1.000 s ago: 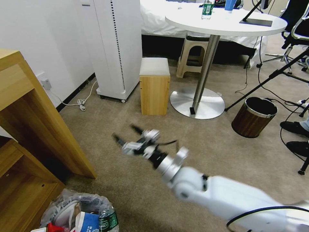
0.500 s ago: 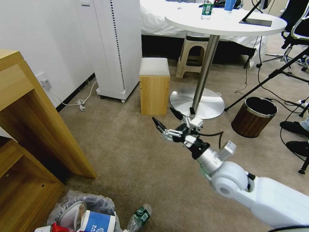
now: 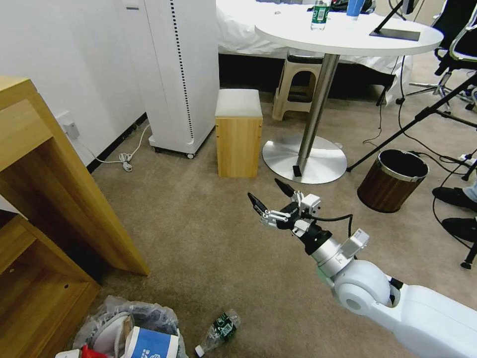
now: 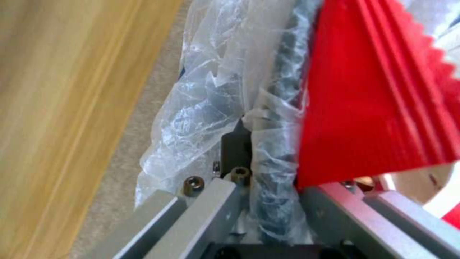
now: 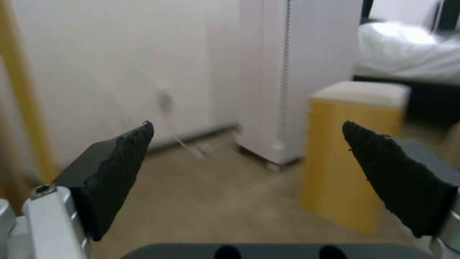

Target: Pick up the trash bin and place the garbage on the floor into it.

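Right end effector (image 3: 271, 195), head view: your fingers stand wide apart and empty above the floor (image 3: 198, 238), near the round base of the white surface (image 3: 348, 32). Note the trash bin (image 3: 124, 323) at the lower edge beside the wooden shelf (image 3: 44, 209), holding a blue-white carton (image 3: 149, 343); a green-label bottle (image 3: 218, 330) lies on the carpet just beside it. Left wrist view: your left end effector (image 4: 268, 201) is clamped on the bin's bagged rim (image 4: 268, 118), a red wrapper (image 4: 373, 100) alongside. Right wrist view: both black fingertips (image 5: 120, 158) are spread wide, facing the wooden stool (image 5: 350, 151).
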Robot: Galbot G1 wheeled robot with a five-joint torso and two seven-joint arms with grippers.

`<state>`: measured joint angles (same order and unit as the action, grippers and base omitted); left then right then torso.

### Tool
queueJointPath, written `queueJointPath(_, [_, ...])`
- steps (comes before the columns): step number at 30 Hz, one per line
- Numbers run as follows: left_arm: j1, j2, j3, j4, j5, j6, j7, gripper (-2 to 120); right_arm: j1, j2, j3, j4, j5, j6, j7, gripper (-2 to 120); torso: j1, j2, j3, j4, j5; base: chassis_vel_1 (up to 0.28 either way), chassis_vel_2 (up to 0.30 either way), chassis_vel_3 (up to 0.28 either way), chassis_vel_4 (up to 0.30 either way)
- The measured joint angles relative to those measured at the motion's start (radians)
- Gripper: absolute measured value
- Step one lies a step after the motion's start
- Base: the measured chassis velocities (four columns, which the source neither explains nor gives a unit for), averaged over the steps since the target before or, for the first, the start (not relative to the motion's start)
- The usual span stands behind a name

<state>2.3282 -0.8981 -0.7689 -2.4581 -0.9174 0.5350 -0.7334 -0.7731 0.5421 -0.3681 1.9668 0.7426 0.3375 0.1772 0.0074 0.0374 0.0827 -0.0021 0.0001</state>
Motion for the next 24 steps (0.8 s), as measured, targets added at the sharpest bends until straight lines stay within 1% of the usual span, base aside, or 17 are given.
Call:
queueJointPath(2, [-0.016,0.024,-0.007,-0.013,-0.064,0.017,-0.011,0,0.026,-0.035,-0.013,-0.078,-0.125,0.012,-0.063,100,0.0,0.0,0.0,-0.0002,-0.0001,0.0,0.0,0.0,0.0])
queueJointPath(3, [-0.016,0.024,-0.007,-0.013,-0.064,0.017,-0.011,0,0.026,-0.035,-0.013,-0.078,-0.125,0.012,-0.063,100,0.0,0.0,0.0,-0.0002,-0.0001,0.0,0.0,0.0,0.0])
queueJointPath(4, [-0.031,0.041,-0.013,-0.02,-0.104,0.021,-0.016,0,0.052,-0.05,-0.03,-0.133,-0.194,0.037,-0.108,100,0.0,0.0,0.0,-0.0005,-0.0003,0.0,0.0,0.0,0.0])
queueJointPath(5, [-0.048,0.053,-0.017,-0.022,-0.139,0.021,-0.023,0,0.071,-0.059,-0.046,-0.173,-0.231,0.052,-0.132,100,0.0,0.0,0.0,-0.0005,-0.0001,0.0,0.0,0.0,0.0])
queueJointPath(6, [-0.064,0.063,-0.017,-0.021,-0.165,0.017,-0.03,0,0.081,-0.063,-0.057,-0.199,-0.249,0.057,-0.141,100,0.0,0.0,0.0,-0.0001,0.0,0.0,0.0,0.0,0.0])
queueJointPath(7, [-0.064,0.063,-0.017,-0.021,-0.165,0.017,-0.03,0,0.081,-0.063,-0.057,-0.199,-0.249,0.057,-0.141,100,0.0,0.0,0.0,-0.0001,0.0,0.0,0.0,0.0,0.0])
queueJointPath(10, [-0.106,0.086,-0.018,-0.016,-0.231,0.011,-0.043,0,0.074,-0.07,-0.082,-0.242,-0.259,0.085,-0.17,100,0.0,0.0,0.0,-0.0001,0.0,0.0,0.0,0.0,0.0])
queueJointPath(11, [-0.106,0.086,-0.018,-0.016,-0.231,0.011,-0.043,0,0.074,-0.07,-0.082,-0.242,-0.259,0.085,-0.17,100,0.0,0.0,0.0,-0.0001,0.0,0.0,0.0,0.0,0.0])
queueJointPath(14, [-0.139,0.137,-0.03,-0.008,-0.313,0.012,-0.067,0,0.068,-0.076,-0.118,-0.276,-0.311,0.159,-0.252,100,0.0,0.0,0.0,-0.0004,0.0,0.0,0.0,0.0,0.0])
queueJointPath(15, [-0.154,0.158,-0.034,-0.004,-0.345,0.007,-0.085,0,0.084,-0.076,-0.135,-0.293,-0.344,0.186,-0.292,100,0.0,0.0,0.0,-0.0007,0.0001,0.0,0.0,0.0,0.0])
queueJointPath(16, [-0.154,0.158,-0.034,-0.004,-0.345,0.007,-0.085,0,0.084,-0.076,-0.135,-0.293,-0.344,0.186,-0.292,100,0.0,0.0,0.0,-0.0007,0.0001,0.0,0.0,0.0,0.0])
queueJointPath(18, [-0.184,0.186,-0.035,0.002,-0.39,-0.002,-0.111,0,0.148,-0.053,-0.189,-0.36,-0.387,0.252,-0.385,100,0.0,0.0,0.0,-0.0006,-0.0006,0.0,0.0,0.0,0.0])
queueJointPath(19, [-0.203,0.199,-0.034,0.006,-0.411,-0.006,-0.122,0,0.191,-0.036,-0.239,-0.397,-0.389,0.276,-0.431,100,0.0,0.0,0.0,0.0,-0.0001,0.0,0.0,0.0,0.0])
queueJointPath(20, [-0.203,0.199,-0.034,0.006,-0.411,-0.006,-0.122,0,0.191,-0.036,-0.239,-0.397,-0.389,0.276,-0.431,100,0.0,0.0,0.0,0.0,-0.0001,0.0,0.0,0.0,0.0])
queueJointPath(22, [-0.219,0.212,-0.033,0.017,-0.427,-0.012,-0.132,0,0.271,0.0,-0.338,-0.449,-0.344,0.311,-0.518,100,0.0,0.0,0.0,-0.0004,-0.0002,0.0,0.0,0.0,0.0])
queueJointPath(23, [-0.219,0.212,-0.033,0.017,-0.427,-0.012,-0.132,0,0.271,0.0,-0.338,-0.449,-0.344,0.311,-0.518,100,0.0,0.0,0.0,-0.0004,-0.0002,0.0,0.0,0.0,0.0])
queueJointPath(24, [-0.219,0.217,-0.032,0.022,-0.428,-0.012,-0.136,0,0.322,0.029,-0.394,-0.478,-0.317,0.331,-0.568,100,0.0,0.0,0.0,-0.0004,-0.0003,0.0,0.0,0.0,0.0])
